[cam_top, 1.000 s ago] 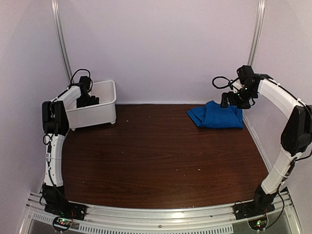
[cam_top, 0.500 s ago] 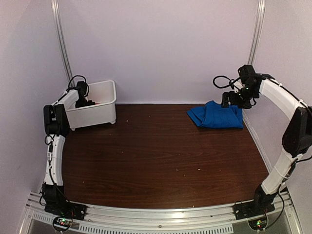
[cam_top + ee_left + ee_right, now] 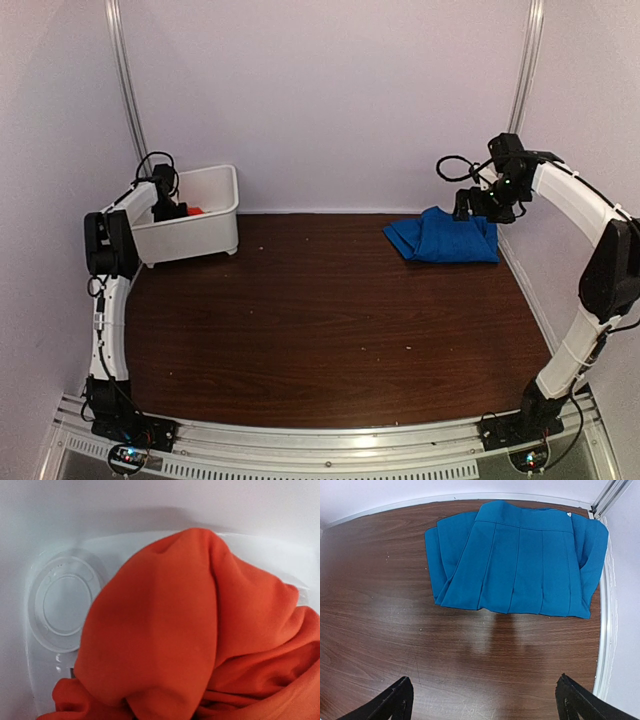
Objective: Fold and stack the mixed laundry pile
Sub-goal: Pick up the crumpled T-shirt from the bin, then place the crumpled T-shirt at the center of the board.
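The orange-red T-shirt (image 3: 190,625) lies bunched in the white bin (image 3: 205,235) at the back left; from above only a sliver of the T-shirt (image 3: 194,211) shows over the rim. My left gripper (image 3: 170,207) reaches into the bin. In the left wrist view its fingers are buried under cloth that gathers to a pinch at the bottom centre, so it is shut on the shirt. The royal-blue garment (image 3: 445,238) lies folded flat at the back right. My right gripper (image 3: 482,682) hovers open just in front of the blue garment (image 3: 520,560), touching nothing.
The bin's white floor carries a round moulded mark beside the cloth. A metal rail (image 3: 604,630) borders the table right of the blue garment. Dark wood tabletop (image 3: 330,310) spreads between the two arms.
The left gripper sank deeper into the bin and closed from open on the orange cloth, and a bit of orange now shows above the rim. The right arm has stayed still.
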Controlling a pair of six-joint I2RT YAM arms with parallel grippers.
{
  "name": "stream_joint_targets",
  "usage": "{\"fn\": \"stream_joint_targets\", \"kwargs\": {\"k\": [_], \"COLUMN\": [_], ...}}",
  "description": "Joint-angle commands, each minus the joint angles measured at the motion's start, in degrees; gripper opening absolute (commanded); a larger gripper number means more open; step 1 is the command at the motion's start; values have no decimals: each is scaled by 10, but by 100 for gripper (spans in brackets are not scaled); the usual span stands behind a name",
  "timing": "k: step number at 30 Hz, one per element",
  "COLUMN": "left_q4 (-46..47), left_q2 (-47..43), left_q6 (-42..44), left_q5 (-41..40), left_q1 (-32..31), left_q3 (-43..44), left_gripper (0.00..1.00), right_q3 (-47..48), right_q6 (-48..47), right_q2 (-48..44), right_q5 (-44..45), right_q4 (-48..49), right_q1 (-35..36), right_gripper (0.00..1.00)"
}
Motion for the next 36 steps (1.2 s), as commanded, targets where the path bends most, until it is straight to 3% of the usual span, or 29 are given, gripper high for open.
{"fn": "stream_joint_targets", "kwargs": {"k": [1, 11, 21, 27, 30, 36], "left_q4": [51, 160, 327, 354, 347, 241], "left_q2": [-93, -221, -378, -482, -521, -587], "left_q6": [6, -12, -136, -132, -117, 9], "left_q5": [50, 131, 370, 422, 435, 392], "left_q1": [3, 10, -7, -93, -144, -277], "left_q3": [-9, -1, -89, -167, -223, -312], "left_gripper": [0, 0, 0, 0, 0, 0], "right_q3": [-7, -7, 2, 10, 23, 5], "right_q6": [8, 22, 37, 42, 31, 9], "right_q2": [-9, -13, -13, -16, -20, -74], "right_q5": [-22, -31, -69, -81, -26, 41], "right_q4": [9, 27, 48, 58, 42, 63], "right_q1": [7, 22, 39, 50, 62, 68], "right_gripper": [100, 100, 100, 100, 100, 100]}}
